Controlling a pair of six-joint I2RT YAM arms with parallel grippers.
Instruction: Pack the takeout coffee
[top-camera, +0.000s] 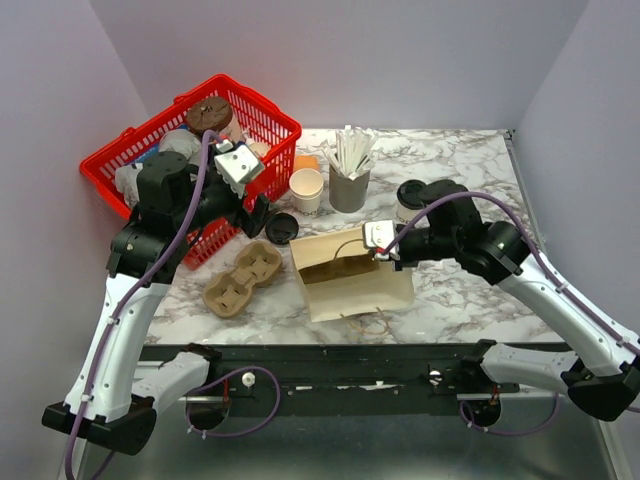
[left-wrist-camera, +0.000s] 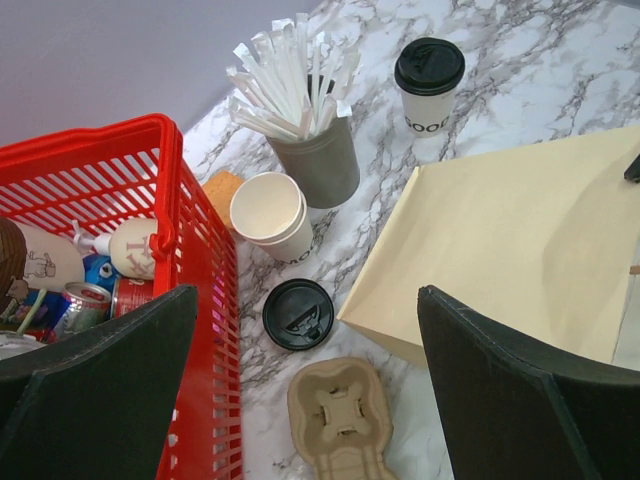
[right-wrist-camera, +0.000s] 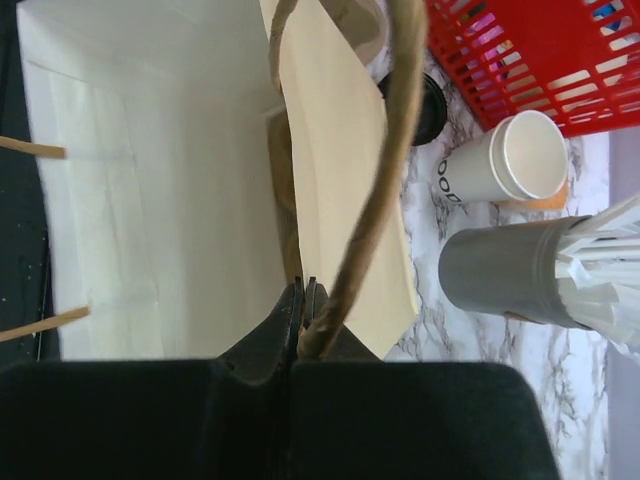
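Tan paper bag (top-camera: 350, 278), twisted-cord handle (right-wrist-camera: 386, 170) against closed right gripper (right-wrist-camera: 303, 300)

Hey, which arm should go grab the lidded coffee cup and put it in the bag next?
Left, probably. The left tool is open and empty, and its wrist view shows the takeout coffee. The right tool sits nearer the cup but is shut on the handle of the paper bag.
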